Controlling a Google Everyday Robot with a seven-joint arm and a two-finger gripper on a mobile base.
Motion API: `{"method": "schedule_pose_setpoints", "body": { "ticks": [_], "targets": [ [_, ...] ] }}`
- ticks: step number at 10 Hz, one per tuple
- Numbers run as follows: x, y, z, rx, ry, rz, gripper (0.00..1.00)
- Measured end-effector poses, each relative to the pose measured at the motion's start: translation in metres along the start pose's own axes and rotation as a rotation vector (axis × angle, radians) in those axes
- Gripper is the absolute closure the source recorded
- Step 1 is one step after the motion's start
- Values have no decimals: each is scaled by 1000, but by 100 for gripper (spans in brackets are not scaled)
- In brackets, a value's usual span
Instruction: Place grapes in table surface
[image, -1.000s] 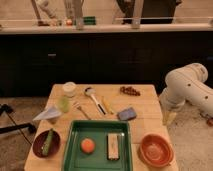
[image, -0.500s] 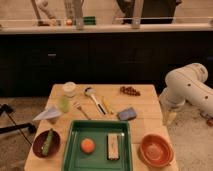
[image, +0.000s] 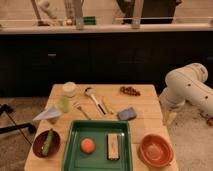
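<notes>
The grapes (image: 129, 90), a small dark reddish-brown bunch, lie on the light wooden slatted table surface (image: 145, 107) near its far right corner. My white arm hangs to the right of the table, beyond its right edge. The gripper (image: 171, 118) points down beside the table's right side, well apart from the grapes and holding nothing that I can see.
A green tray (image: 97, 129) at the front holds an orange fruit (image: 88, 145) and a bar. An orange bowl (image: 156, 149), blue-grey sponge (image: 127, 113), ladle (image: 93, 97), fork, cups, paper plane (image: 48, 114) and a dark bowl (image: 46, 144) with a green item also sit here.
</notes>
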Motion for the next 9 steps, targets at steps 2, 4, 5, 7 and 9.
{"method": "schedule_pose_setpoints", "body": {
  "ticks": [2, 4, 5, 7, 9],
  "targets": [
    [0, 0, 0, 0, 0, 0, 20],
    [1, 0, 0, 0, -2, 0, 20],
    [2, 1, 0, -4, -17, 10, 20],
    [2, 5, 7, -17, -153, 73, 20],
    [-12, -3, 12, -15, -286, 112, 20]
  ]
}}
